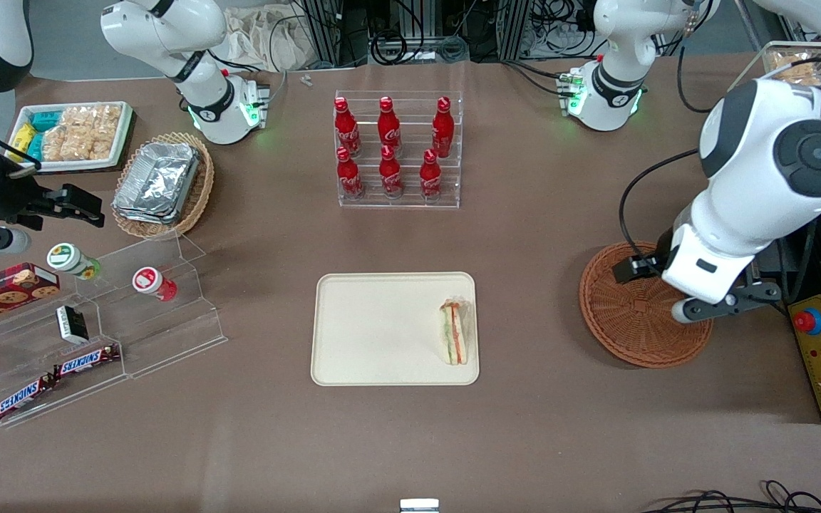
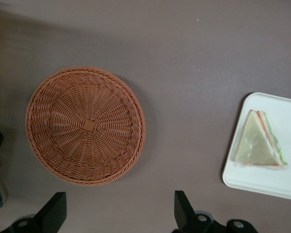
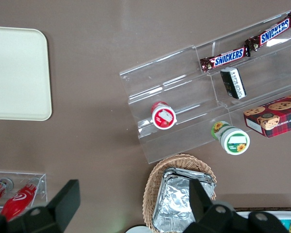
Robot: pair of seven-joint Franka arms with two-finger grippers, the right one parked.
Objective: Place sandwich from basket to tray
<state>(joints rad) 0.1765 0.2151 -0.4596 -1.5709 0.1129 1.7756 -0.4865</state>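
1. The tray (image 1: 382, 335), a flat cream rectangle with rounded corners and a low rim, is seen whole in the front view; in the left wrist view it is cut off at the frame edge.
2. The sandwich (image 1: 455, 332), a triangular wedge in clear wrap with pale bread and orange and green layers, is laid on the tray at its edge nearest the basket (image 1: 631, 320).
3. The round reddish-brown wicker basket is partly covered by the working arm.
4. The gripper (image 2: 119, 213) is held above the basket, its fingers (image 2: 53, 211) spread apart with nothing between them.
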